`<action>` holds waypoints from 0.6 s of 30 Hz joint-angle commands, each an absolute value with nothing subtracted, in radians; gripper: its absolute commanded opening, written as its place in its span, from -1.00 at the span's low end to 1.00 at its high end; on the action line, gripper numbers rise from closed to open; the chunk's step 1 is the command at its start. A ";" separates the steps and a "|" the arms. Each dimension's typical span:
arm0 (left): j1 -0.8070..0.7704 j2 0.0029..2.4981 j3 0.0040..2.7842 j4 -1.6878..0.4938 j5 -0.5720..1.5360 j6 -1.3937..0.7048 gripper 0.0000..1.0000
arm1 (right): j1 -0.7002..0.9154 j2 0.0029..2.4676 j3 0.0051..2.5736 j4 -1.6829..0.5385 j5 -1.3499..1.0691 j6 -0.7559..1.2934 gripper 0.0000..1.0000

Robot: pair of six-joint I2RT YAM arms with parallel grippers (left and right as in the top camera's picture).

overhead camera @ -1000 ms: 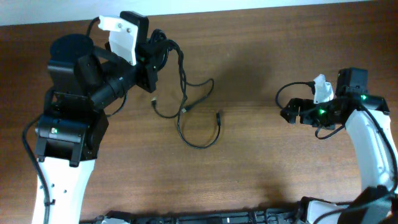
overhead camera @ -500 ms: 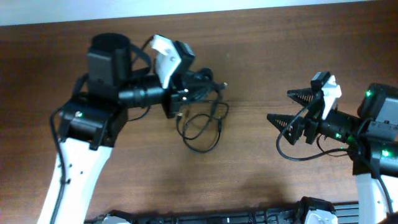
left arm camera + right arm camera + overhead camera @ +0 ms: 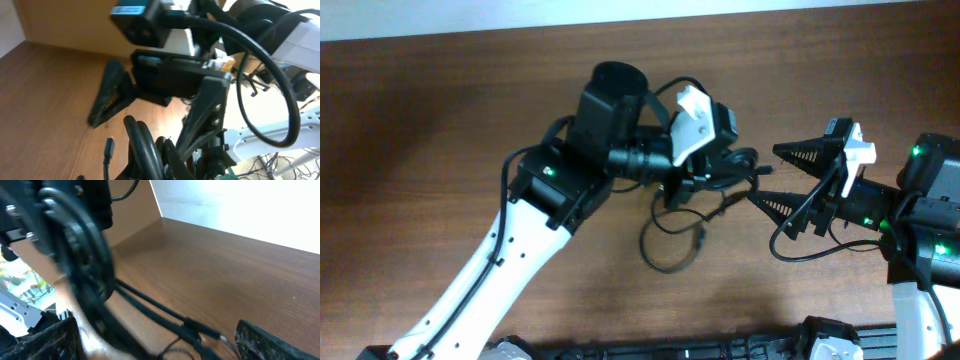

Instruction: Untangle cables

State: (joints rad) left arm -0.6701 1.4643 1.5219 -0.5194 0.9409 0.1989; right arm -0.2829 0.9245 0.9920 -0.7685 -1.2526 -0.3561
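A tangle of thin black cables (image 3: pixel 740 165) hangs from my left gripper (image 3: pixel 705 178), which is shut on the bundle just left of the right gripper. A slack loop (image 3: pixel 670 250) trails down to the table and ends in a plug (image 3: pixel 703 238). In the left wrist view the thick strands (image 3: pixel 147 150) run up through the gripper (image 3: pixel 165 160), beside a blue USB plug (image 3: pixel 109 146). My right gripper (image 3: pixel 782 180) faces the bundle with its jaws wide open. The right wrist view shows cable strands (image 3: pixel 170 317) lying between its fingers (image 3: pixel 262 340), without touching them.
The brown wooden table (image 3: pixel 440 120) stretches to the left under the left arm (image 3: pixel 520 250). A white wall edge (image 3: pixel 470 15) runs along the back. The right arm's own black wire (image 3: pixel 800 245) loops under its wrist.
My left arm has swung far to the right, carrying the cable bundle up to the right gripper. The right gripper has turned toward it and is still wide open. The loop on the table was dragged right.
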 commanded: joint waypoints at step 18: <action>-0.710 1.460 1.530 -0.480 0.661 0.039 0.56 | -0.289 0.923 0.999 -0.751 -1.217 -0.358 -0.92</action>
State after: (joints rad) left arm -0.7277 1.4647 1.5219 -0.4808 0.7418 0.1444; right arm -0.2790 0.9211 0.9916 -0.7544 -1.2903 -0.3698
